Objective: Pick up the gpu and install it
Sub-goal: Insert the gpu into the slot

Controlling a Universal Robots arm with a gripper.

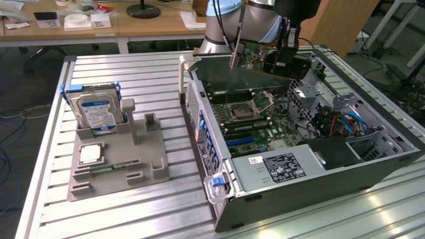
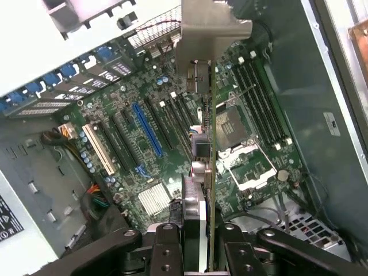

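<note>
One gpu (image 2: pixel 210 144) clamped edge-on in tool (image 2: pixel 198 241) | hovering over motherboard (image 2: pixel 144 149), blue slot (image 2: pixel 146 129) at 9 o'clock | risk: misaligned descent jams bracket, strikes components

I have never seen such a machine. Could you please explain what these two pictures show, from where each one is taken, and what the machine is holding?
The machine is a robot arm with a gripper at its end. The exterior view comes from a camera standing apart from the arm; the wrist view comes from a camera on the arm's wrist, looking down past the gripper. On the metal table lies an open computer case, its motherboard exposed. At the exterior view's left, a grey holder carries a hard drive and a memory stick. The gripper is shut on the gpu, a green card with a metal bracket, held above the case, not yet in a slot.
</note>
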